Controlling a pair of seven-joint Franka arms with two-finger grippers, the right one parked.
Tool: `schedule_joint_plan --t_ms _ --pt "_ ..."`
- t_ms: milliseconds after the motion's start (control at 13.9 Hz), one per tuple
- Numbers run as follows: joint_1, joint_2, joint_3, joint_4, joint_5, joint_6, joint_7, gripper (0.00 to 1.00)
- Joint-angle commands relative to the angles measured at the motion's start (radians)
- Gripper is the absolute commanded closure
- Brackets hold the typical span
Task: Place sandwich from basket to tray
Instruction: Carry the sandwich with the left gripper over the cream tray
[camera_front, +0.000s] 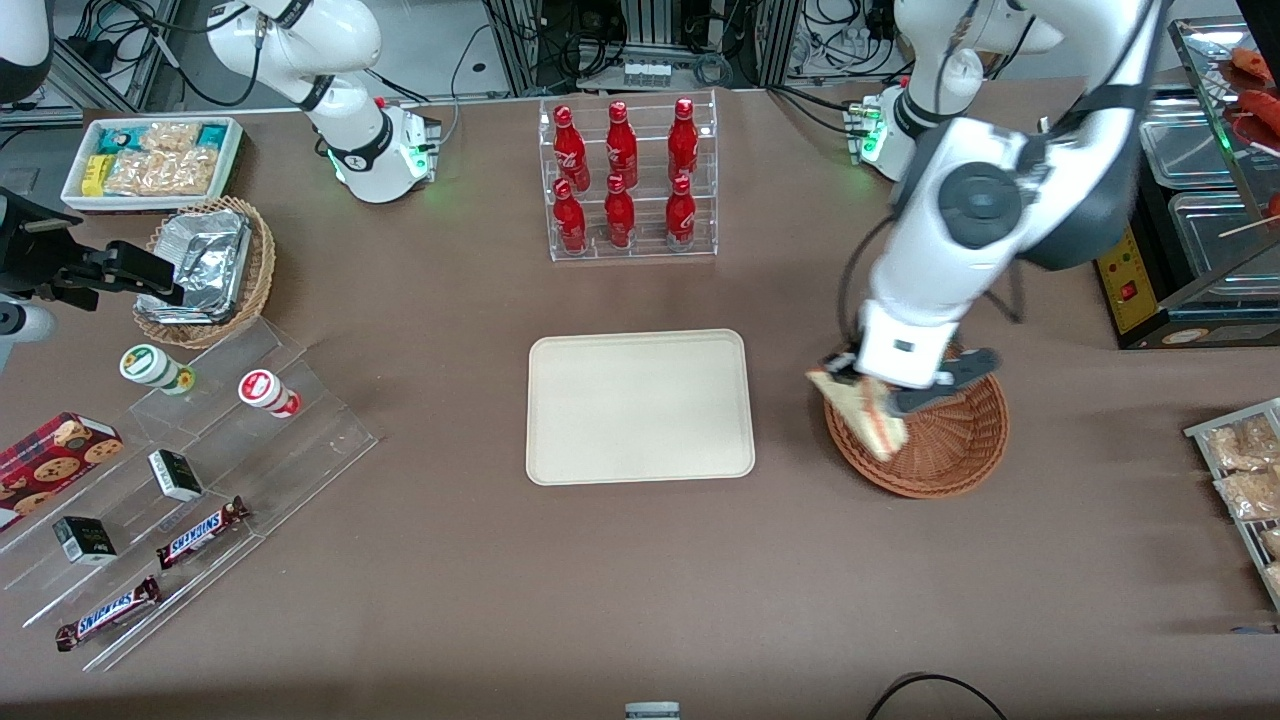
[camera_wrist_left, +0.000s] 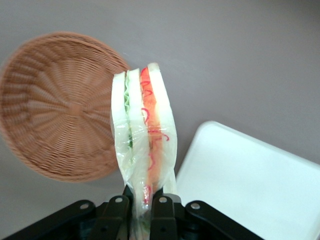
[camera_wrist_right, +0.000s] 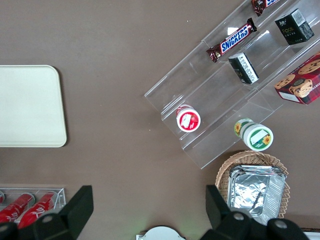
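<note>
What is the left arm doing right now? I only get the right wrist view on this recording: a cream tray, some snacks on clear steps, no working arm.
Observer: The gripper is above the rim of the reddish-brown wicker basket, toward the working arm's end of the table.
Operator: Is it holding anything?
Observer: Yes. In the left wrist view its fingers are shut on a wrapped sandwich, with green and red-orange filling showing at its edge.
Operator: Anything left in the basket?
Observer: No, the left wrist view shows only bare weave inside it.
Operator: And the tray?
Observer: The tray is beside the basket with nothing on it.
</note>
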Motion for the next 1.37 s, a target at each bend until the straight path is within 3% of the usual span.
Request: schedule_joint_plan --t_ms 0,865,1009,1297 --pt "-0.094 0.096 0.006 0.097 0.007 -0.03 0.023 1.0" --pt "-0.338 0.389 0.004 0.202 0.02 0.194 0.026 1.0" --pt "-0.35 0.44 0.004 0.202 0.074 0.248 0.022 1.0" --pt "-0.373 0.474 0.004 0.202 0.108 0.26 0.022 1.0"
